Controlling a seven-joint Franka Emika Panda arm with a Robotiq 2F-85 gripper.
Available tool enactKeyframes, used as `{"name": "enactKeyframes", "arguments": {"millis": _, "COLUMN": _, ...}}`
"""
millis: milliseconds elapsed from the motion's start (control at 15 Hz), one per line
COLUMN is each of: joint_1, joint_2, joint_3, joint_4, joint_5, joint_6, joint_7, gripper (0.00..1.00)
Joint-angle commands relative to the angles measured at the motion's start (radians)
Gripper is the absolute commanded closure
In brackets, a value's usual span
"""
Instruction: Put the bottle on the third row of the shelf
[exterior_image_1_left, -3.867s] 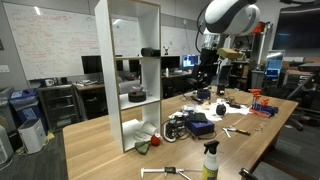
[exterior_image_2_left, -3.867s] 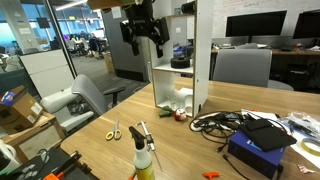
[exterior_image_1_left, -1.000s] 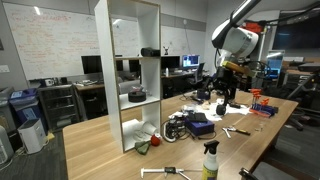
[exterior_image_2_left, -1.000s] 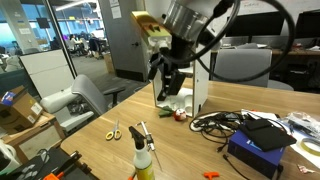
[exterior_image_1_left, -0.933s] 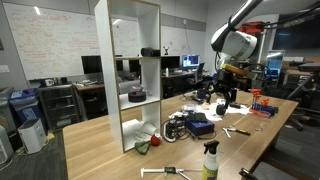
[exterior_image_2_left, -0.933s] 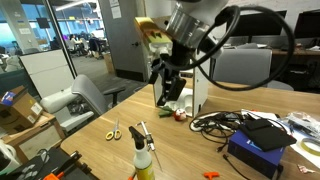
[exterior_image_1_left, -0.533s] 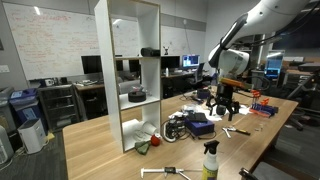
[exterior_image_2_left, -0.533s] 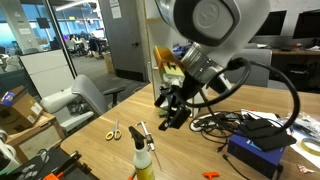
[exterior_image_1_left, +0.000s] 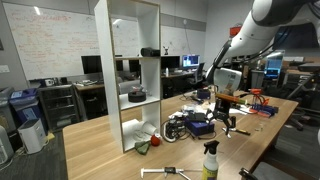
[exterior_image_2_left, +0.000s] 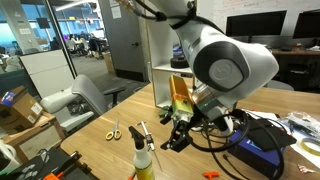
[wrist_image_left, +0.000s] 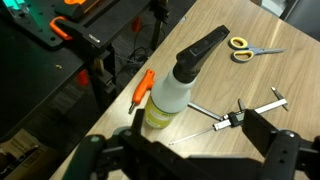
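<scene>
Yellow-green bottle is still standing untouched — the gripper, jaws spread and empty, is now dropping close beside it, so grasping comes first, shelf afterwards.

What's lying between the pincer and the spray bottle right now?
A caliper: it lies on the table between the open pincer and the bottle, clearest in the wrist view.

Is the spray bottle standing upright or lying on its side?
Upright: the bottle stands on its base on the table, black trigger head uppermost, in both exterior views.
</scene>
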Motion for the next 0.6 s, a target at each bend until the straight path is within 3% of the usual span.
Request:
{"name": "enactKeyframes", "arguments": {"millis": 0, "joint_1": -0.029, "joint_2": 0.071, "joint_3": 0.041, "joint_4": 0.025, "joint_5": 0.072, "joint_6": -0.011, "joint_7": -0.027, "gripper": 0.0}}
{"name": "enactKeyframes", "arguments": {"millis": 533, "joint_1": -0.022, "joint_2": 0.154, "joint_3": 0.093, "joint_4": -0.016, "joint_5": 0.152, "joint_6": 0.031, "joint_7": -0.106, "gripper": 0.0}}
